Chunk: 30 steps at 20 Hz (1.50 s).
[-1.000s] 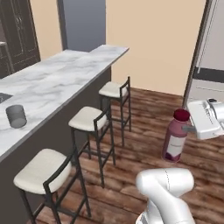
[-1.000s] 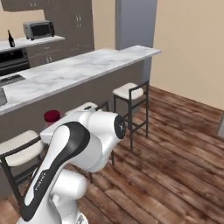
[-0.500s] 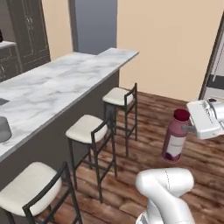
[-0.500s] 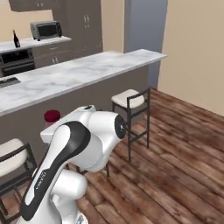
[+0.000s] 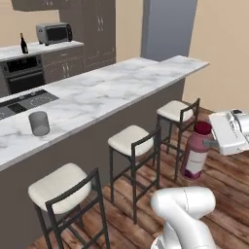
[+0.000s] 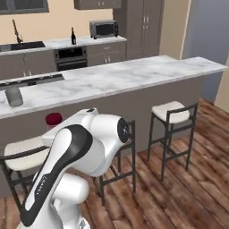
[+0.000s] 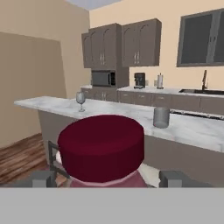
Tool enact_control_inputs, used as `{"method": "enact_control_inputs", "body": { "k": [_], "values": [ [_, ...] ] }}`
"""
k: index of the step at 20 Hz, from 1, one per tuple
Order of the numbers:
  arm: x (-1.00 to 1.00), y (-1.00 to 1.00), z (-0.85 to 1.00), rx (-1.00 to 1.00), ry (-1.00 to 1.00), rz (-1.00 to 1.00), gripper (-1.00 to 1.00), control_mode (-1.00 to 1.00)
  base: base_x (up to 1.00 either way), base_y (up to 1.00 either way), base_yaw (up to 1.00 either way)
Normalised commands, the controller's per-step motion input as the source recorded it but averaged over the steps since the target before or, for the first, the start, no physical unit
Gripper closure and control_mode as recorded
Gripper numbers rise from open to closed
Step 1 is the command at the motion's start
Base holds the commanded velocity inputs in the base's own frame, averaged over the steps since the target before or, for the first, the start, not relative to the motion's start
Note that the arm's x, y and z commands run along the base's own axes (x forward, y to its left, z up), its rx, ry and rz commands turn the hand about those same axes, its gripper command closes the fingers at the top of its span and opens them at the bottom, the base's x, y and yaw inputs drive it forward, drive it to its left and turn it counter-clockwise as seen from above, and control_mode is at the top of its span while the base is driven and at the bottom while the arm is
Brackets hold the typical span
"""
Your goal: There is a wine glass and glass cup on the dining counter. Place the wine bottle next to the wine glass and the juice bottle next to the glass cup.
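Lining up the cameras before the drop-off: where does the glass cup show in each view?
Left base view: glass cup at far left on the dining counter.
Right base view: far left edge, same counter.
Hand view: right of centre, behind the juice bottle.
Shared landmark: the dining counter.

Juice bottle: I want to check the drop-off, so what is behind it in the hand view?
Behind the juice bottle runs the dining counter, with the wine glass and glass cup standing apart on it. The bottle's cap covers the counter's front and the stools below.
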Motion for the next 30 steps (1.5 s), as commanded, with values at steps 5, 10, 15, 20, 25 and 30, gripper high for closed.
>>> {"method": "enact_control_inputs", "body": {
  "k": [5,10,15,20,25,30],
  "values": [
    [0.00,0.00,0.00,0.00,0.00,0.00,1.00,1.00,0.42,-0.10,0.47],
    [0.00,0.00,0.00,0.00,0.00,0.00,1.00,1.00,0.45,-0.08,0.39],
    [0.00,0.00,0.00,0.00,0.00,0.00,1.00,1.00,0.46,-0.10,0.35],
    [0.00,0.00,0.00,0.00,0.00,0.00,1.00,1.00,0.52,-0.13,0.26],
    [0.00,0.00,0.00,0.00,0.00,0.00,1.00,1.00,0.46,-0.19,0.32],
    [0.00,0.00,0.00,0.00,0.00,0.00,1.00,1.00,0.31,-0.43,0.24]
  ]
}}
